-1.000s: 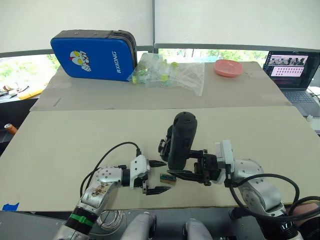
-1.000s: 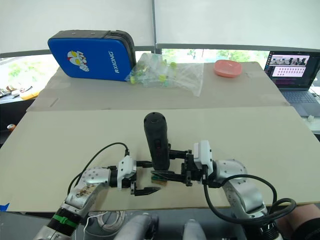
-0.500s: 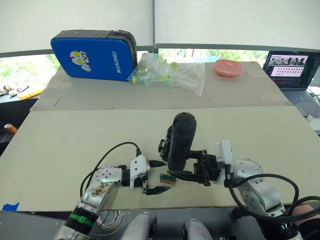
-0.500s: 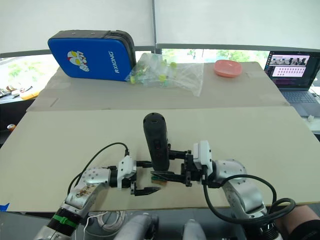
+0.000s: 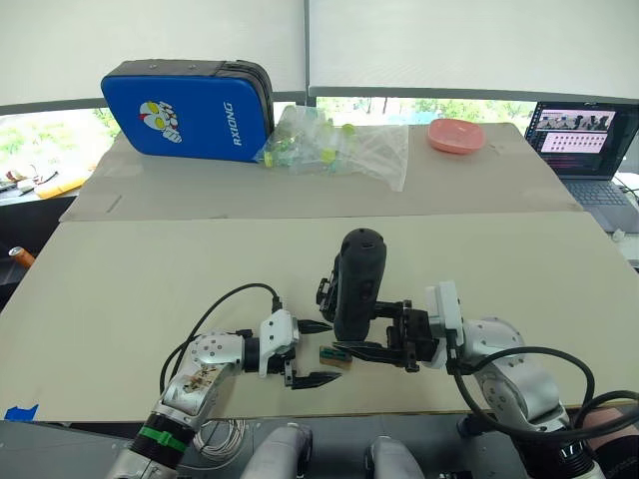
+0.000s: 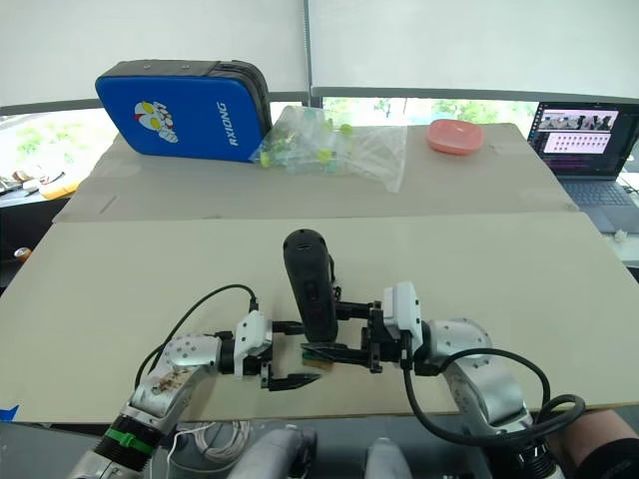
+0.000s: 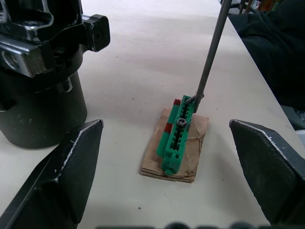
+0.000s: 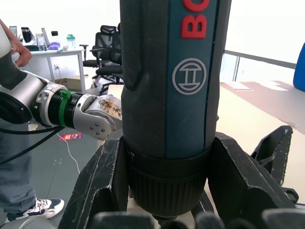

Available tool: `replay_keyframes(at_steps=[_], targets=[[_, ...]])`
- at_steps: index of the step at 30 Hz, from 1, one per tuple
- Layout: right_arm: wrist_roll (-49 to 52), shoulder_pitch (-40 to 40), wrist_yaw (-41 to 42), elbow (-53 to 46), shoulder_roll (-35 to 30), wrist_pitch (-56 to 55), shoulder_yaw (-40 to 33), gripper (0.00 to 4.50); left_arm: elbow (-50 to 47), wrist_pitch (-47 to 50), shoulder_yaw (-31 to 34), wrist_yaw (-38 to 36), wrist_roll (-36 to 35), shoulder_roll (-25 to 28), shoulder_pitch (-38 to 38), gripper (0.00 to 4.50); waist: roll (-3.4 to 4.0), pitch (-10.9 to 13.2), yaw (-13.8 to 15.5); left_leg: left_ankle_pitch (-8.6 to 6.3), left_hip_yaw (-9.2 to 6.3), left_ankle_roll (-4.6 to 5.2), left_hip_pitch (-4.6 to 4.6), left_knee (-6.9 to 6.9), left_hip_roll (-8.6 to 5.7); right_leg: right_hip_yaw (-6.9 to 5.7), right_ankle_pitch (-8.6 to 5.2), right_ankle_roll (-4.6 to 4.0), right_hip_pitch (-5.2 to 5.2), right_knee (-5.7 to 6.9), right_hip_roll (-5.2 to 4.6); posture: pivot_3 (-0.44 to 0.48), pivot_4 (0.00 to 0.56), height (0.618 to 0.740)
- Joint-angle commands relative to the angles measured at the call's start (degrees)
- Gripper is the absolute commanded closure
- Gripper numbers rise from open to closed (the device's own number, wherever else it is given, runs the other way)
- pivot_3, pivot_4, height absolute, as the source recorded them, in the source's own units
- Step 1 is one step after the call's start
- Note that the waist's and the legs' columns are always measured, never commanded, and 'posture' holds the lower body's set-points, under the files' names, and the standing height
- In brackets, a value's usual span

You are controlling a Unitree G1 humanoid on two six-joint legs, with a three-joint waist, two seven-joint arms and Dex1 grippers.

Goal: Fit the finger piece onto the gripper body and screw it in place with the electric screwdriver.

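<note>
The right gripper (image 5: 374,331) has its jaws clamped on the thick matte-black electric screwdriver (image 5: 357,284), held upright with its thin bit resting on a small green screw holder (image 7: 178,133) lying on the pale table (image 5: 150,279). This looks like screw pickup. The left gripper (image 5: 312,352) waits beside it, jaws wide apart and empty, near the black plastic gripper body (image 7: 40,76). Next, lift the bit straight up.

Even daylight from the windows behind the wide beige table (image 5: 150,269) keeps the scene bright, with only faint, soft shadows. The blue zipped case (image 5: 190,110) shows mild sheen. In the left wrist view, the blunt black fingers (image 7: 71,167) blur up close; in the right wrist view, the office background washes out pale and hazy.
</note>
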Motion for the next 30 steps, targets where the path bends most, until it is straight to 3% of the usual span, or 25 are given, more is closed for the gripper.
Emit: replay_keyframes(at_steps=[1,30], targets=[[1.0,-1.4,0.4,-1.6,0.4,-2.0,-1.3,2.59,1.4,1.0,-1.7,-0.3,1.0,0.2,1.4,0.00,0.00,0.0,0.0,0.00,0.00,0.00,0.00,0.00,0.00,0.00,0.00,0.00,0.00,0.00,0.01,0.000,0.150,0.740],[3.0,-1.3,1.9,-2.6,-0.2,2.2,-0.9,2.59,1.3,1.2,-1.7,0.3,0.9,-0.3,1.5,0.00,0.00,0.0,0.0,0.00,0.00,0.00,0.00,0.00,0.00,0.00,0.00,0.00,0.01,0.00,0.00,0.000,0.150,0.740]])
